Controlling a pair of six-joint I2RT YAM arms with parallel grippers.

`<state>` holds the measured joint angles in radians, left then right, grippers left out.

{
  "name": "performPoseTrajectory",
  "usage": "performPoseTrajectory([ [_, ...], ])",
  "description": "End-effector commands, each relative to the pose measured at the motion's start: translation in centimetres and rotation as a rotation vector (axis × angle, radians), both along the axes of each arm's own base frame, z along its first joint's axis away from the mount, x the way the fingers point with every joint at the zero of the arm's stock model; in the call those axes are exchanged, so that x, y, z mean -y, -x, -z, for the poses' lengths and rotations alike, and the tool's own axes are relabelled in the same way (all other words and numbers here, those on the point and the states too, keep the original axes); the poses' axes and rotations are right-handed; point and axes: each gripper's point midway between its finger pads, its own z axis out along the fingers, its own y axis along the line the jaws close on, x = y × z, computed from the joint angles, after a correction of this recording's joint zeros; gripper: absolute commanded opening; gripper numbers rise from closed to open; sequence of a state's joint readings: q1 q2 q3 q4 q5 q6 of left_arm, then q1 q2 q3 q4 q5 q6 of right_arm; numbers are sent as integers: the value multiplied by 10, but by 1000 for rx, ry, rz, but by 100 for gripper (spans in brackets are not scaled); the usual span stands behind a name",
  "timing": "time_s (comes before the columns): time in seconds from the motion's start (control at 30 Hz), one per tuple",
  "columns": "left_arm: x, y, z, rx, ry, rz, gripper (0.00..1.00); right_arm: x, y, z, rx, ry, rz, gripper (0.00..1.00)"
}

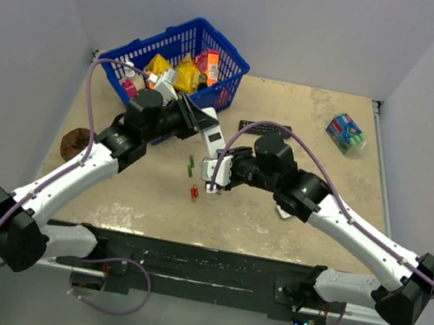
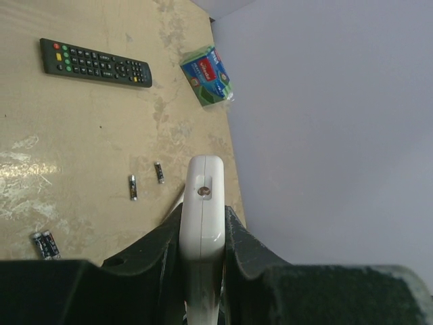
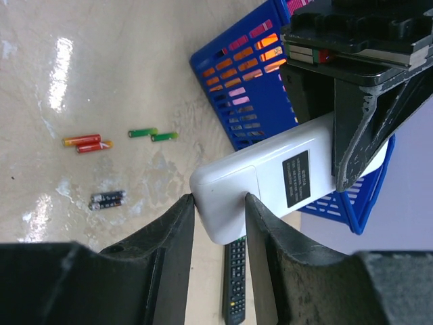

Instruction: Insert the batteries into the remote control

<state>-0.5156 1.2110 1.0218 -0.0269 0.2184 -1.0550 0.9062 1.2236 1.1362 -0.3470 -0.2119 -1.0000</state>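
Note:
The white remote control (image 3: 270, 176) is held in the air, back side with a black label towards the right wrist camera; its face is hidden. My left gripper (image 2: 203, 213) is shut on its broad faces. My right gripper (image 3: 218, 203) is part open at its other end. In the top view the remote (image 1: 208, 134) spans between the left gripper (image 1: 195, 121) and right gripper (image 1: 217, 171). Batteries lie on the table: a red-orange pair (image 3: 88, 142), a green pair (image 3: 152, 135), a dark pair (image 3: 107, 199), and more dark ones (image 2: 133, 187).
A long black remote (image 1: 265, 126) lies behind the grippers. A blue basket (image 1: 180, 59) of packets stands at the back left. A green and blue sponge pack (image 1: 345, 133) sits at the back right. A brown lump (image 1: 76, 138) is at the left edge.

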Motion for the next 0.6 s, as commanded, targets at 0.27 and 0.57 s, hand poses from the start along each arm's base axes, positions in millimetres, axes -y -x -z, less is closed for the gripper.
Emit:
performPoseTrajectory([
  [0.27, 18, 19, -58, 76, 204, 108, 0, -7, -8, 47, 20, 168, 46, 30],
  [0.57, 17, 19, -67, 89, 228, 101, 0, -9, -6, 56, 2, 195, 49, 3],
])
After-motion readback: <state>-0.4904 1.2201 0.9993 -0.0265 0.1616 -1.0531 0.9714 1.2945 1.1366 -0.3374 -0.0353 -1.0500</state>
